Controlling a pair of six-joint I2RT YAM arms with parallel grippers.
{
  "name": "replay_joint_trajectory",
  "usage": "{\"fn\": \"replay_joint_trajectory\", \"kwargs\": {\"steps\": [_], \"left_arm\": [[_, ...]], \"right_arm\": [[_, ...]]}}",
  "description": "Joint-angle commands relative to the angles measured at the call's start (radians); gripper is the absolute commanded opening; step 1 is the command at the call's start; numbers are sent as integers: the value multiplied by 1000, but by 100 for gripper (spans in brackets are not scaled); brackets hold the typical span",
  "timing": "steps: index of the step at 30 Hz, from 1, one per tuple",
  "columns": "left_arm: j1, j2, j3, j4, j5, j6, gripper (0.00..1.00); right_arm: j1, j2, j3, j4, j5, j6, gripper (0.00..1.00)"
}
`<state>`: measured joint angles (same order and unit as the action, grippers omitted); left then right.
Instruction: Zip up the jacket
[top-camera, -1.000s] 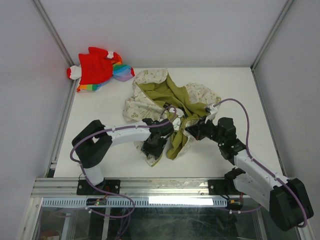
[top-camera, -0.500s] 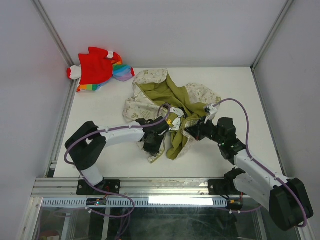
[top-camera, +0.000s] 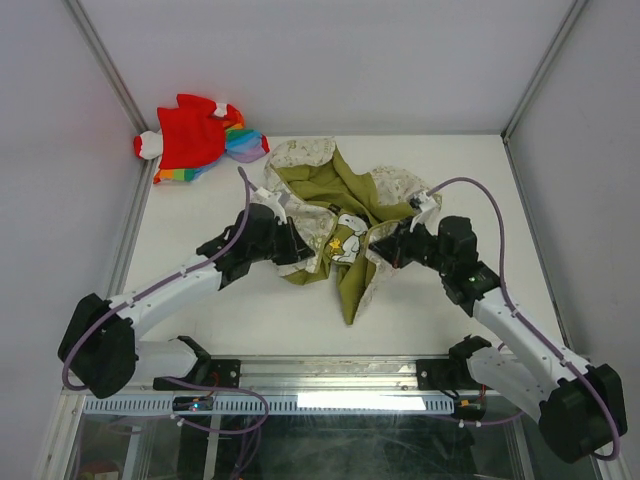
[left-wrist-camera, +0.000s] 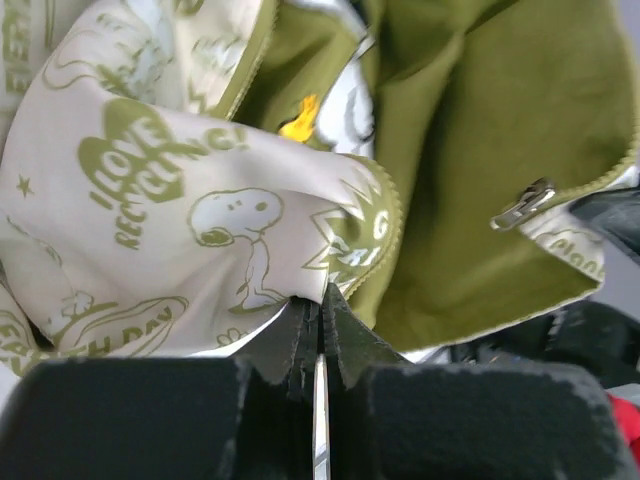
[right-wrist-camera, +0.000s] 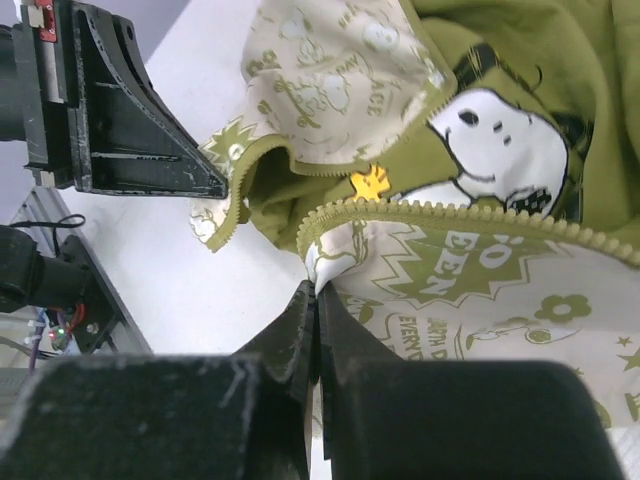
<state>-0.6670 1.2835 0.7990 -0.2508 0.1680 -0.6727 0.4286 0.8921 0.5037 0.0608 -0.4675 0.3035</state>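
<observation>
The jacket (top-camera: 345, 185) lies rumpled and open at the table's middle, cream print outside and olive lining up, with a Snoopy patch (top-camera: 348, 236) showing. My left gripper (top-camera: 303, 252) is shut on the jacket's left front edge; in the left wrist view (left-wrist-camera: 320, 297) it pinches cream printed fabric (left-wrist-camera: 180, 180). A metal zipper pull (left-wrist-camera: 522, 204) hangs on the olive edge to the right. My right gripper (top-camera: 383, 248) is shut on the right front edge; in the right wrist view (right-wrist-camera: 318, 290) it grips just below the olive zipper teeth (right-wrist-camera: 450, 210).
A red and rainbow-coloured garment (top-camera: 195, 135) lies at the far left corner. White walls with metal posts close in the table on three sides. My left gripper's black body (right-wrist-camera: 110, 110) shows in the right wrist view, close to the jacket.
My left arm has swung up and farther back with the jacket's edge in it. The front has spread open and the Snoopy patch now shows. My right gripper has shifted slightly farther back.
</observation>
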Motion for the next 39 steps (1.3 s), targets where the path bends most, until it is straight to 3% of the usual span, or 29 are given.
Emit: {"fn": "replay_joint_trajectory", "kwargs": {"steps": [1, 4, 14, 26, 39], "left_arm": [[20, -96, -63, 342, 40, -108, 0], [20, -130, -133, 542, 38, -140, 0], [20, -125, -314, 979, 76, -137, 0], [16, -135, -436, 1247, 99, 17, 0], [-10, -143, -475, 1359, 108, 101, 0]], "right_arm": [[-4, 23, 129, -58, -75, -36, 0], [-3, 77, 141, -15, -203, -27, 0], [77, 157, 104, 206, -344, 22, 0], [110, 194, 28, 411, -357, 119, 0], [115, 218, 0, 522, -349, 169, 0]]}}
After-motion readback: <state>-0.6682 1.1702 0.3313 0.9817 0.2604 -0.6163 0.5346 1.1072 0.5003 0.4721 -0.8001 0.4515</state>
